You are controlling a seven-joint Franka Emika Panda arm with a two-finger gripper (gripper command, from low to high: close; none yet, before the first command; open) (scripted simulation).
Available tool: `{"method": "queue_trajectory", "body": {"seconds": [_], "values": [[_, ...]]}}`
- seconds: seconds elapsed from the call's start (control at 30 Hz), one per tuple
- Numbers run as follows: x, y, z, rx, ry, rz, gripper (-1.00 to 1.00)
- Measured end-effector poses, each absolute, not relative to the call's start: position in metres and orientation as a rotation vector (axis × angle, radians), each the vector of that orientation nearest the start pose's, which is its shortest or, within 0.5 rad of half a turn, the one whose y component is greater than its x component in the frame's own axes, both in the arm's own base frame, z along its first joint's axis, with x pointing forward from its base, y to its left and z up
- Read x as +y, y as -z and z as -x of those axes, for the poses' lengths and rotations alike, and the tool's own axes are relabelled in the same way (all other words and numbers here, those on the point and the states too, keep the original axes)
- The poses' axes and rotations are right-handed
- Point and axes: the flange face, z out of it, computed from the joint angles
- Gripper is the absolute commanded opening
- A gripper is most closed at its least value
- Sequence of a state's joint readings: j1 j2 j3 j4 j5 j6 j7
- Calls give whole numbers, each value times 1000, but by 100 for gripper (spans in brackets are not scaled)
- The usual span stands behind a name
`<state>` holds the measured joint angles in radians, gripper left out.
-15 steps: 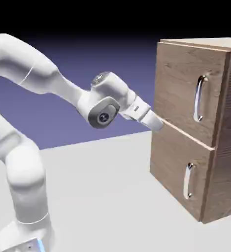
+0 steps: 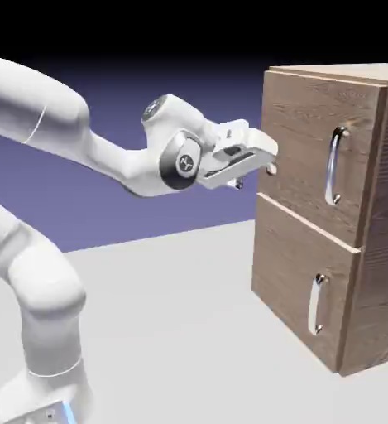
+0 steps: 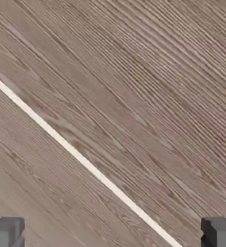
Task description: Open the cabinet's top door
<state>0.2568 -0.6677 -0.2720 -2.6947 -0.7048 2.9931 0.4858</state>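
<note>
The cabinet (image 2: pixel 385 215) of light-brown wood grain stands at the exterior view's right. Its top door (image 2: pixel 300 124) is shut and carries a curved vertical silver handle (image 2: pixel 336 166). My gripper (image 2: pixel 261 167) sits close against the door's left part, well left of the handle and apart from it. In the hand view the gripper (image 3: pixel 112 235) is open: two grey fingertips (image 3: pixel 6 232) stand at the bottom corners with nothing between them. Wood grain fills that view, crossed diagonally by the pale seam (image 3: pixel 81 159) between the two panels.
Below the top door is the shorter lower panel (image 2: pixel 292 273) with its own silver handle (image 2: pixel 316 305). The white arm (image 2: pixel 56 132) arches in from the left above the grey table (image 2: pixel 172 331).
The hand has risen from the seam between the panels to the top door's lower left part and has rolled. The cabinet has not moved.
</note>
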Motion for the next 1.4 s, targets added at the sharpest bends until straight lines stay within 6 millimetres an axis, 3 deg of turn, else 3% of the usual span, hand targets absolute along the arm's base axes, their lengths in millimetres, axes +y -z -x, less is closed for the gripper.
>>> {"method": "queue_trajectory", "body": {"seconds": [0.37, 0.7, 1.07, 1.4], "values": [[23, -560, -375, -938, 1760, 2806, 0], [2, -569, -373, -1663, 1960, 2704, 0], [-33, -561, -383, -2498, 2062, 2448, 0], [-71, -536, -403, -3297, 1972, 2032, 0]]}}
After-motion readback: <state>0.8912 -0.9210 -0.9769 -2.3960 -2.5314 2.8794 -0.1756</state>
